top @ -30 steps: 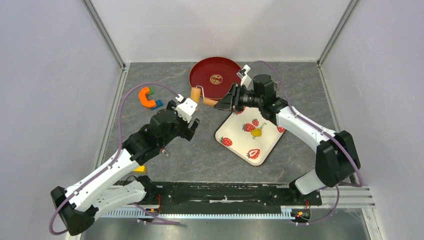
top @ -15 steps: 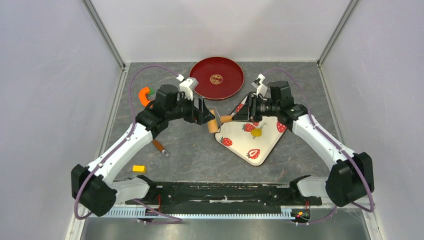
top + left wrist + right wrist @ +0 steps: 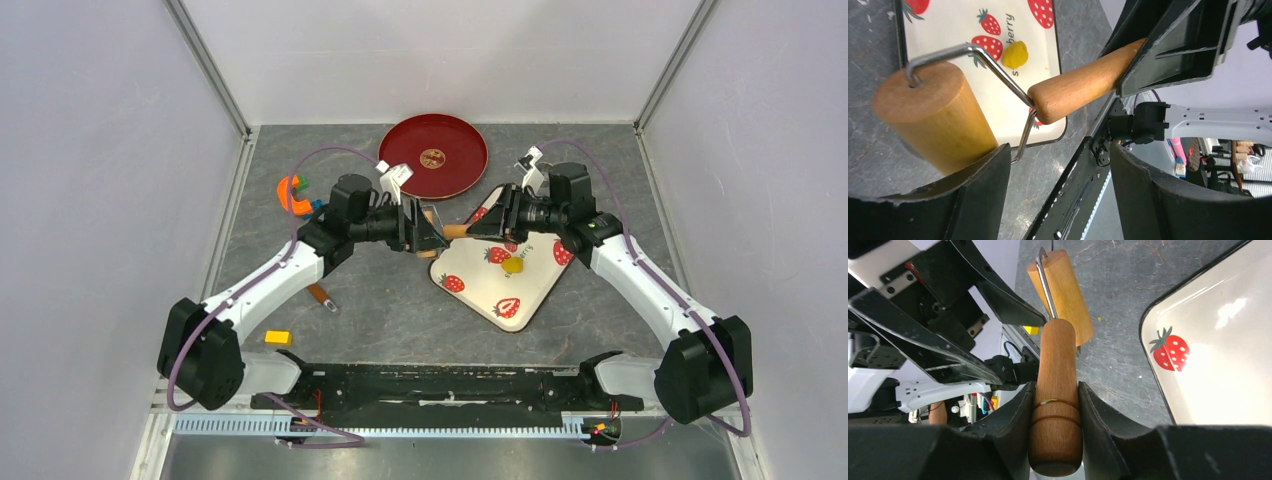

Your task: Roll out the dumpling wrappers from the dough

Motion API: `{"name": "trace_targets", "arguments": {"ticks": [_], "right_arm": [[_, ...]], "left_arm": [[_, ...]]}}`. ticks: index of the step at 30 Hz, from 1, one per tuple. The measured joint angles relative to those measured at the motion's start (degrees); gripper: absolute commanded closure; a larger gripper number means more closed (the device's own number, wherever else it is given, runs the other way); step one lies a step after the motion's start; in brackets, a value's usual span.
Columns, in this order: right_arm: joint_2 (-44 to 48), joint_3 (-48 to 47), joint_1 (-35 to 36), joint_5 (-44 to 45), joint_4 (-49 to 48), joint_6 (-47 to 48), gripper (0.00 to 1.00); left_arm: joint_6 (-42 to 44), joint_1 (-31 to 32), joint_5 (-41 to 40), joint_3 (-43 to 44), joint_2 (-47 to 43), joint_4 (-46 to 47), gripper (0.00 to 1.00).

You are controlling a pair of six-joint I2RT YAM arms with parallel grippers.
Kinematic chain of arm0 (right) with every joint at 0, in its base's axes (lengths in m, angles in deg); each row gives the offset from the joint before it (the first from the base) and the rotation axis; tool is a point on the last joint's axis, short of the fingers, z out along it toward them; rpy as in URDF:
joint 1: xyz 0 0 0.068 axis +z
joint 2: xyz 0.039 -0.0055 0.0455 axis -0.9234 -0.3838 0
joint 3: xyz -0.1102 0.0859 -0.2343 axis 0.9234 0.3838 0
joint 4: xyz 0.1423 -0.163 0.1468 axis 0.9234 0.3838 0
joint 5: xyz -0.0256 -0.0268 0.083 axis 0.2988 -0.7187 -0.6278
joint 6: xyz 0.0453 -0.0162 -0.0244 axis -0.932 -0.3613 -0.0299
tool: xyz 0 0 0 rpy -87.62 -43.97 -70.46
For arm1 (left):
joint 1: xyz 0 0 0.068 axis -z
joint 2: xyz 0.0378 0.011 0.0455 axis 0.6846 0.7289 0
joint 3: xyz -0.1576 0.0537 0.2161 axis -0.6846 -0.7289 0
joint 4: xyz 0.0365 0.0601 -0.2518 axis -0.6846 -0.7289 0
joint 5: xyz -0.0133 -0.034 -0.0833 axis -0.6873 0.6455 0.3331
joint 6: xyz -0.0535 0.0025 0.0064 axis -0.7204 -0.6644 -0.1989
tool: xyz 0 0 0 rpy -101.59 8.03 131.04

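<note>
A small lump of yellow dough [image 3: 512, 265] [image 3: 1014, 54] lies on the strawberry-print tray [image 3: 478, 278] [image 3: 955, 30]. I see no flat dumpling wrappers. My right gripper [image 3: 490, 222] [image 3: 1055, 402] is shut on the wooden handle of a small roller [image 3: 1058, 365] and holds it off the tray's left corner. The roller's drum [image 3: 930, 117] [image 3: 1068, 295] points at my left gripper [image 3: 425, 232] [image 3: 1060, 170], which is open. The drum rests just past its left fingertip [image 3: 983, 170], and nothing sits between the jaws.
A red plate [image 3: 400, 140] with a small gold mark at its centre stands at the back. An orange U-shaped toy [image 3: 291, 193] lies at the left. A brown-handled tool [image 3: 320, 295] and a yellow block [image 3: 278, 338] lie near the front left.
My right gripper has carried the roller a short way right and toward the front, at about the same height. The left arm has swung right until its open jaws meet the drum.
</note>
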Motion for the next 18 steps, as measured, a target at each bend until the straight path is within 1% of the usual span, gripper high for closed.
{"name": "trace_targets", "arguments": {"ticks": [7, 10, 12, 14, 16, 17, 18], "right_arm": [[-0.07, -0.02, 0.00, -0.92, -2.19, -2.40, 1.00], [-0.24, 0.00, -0.17, -0.59, -2.14, -2.45, 1.00], [-0.52, 0.00, -0.24, -0.44, -2.12, -2.45, 1.00], [-0.74, 0.00, -0.39, -0.35, -2.10, -2.45, 1.00], [-0.83, 0.00, -0.55, -0.35, -2.08, -2.47, 1.00], [-0.83, 0.00, -0.59, -0.33, -2.08, -2.47, 1.00], [-0.83, 0.00, -0.61, -0.33, -2.08, -2.47, 1.00]], "left_arm": [[0.74, 2.12, -0.11, -0.48, 2.93, 0.85, 0.32], [1.57, 2.69, -0.52, -0.44, 4.20, 1.29, 0.38], [2.16, 3.08, -0.92, -0.13, 5.07, 1.11, 0.47], [3.02, 3.45, -1.22, 0.28, 5.92, 0.70, 0.62], [4.24, 3.80, -2.49, 0.66, 6.88, -0.13, 0.80], [4.46, 3.93, -2.82, 0.72, 7.21, -0.35, 0.86], [4.87, 4.13, -3.52, 0.74, 7.50, -0.74, 0.87]]}}
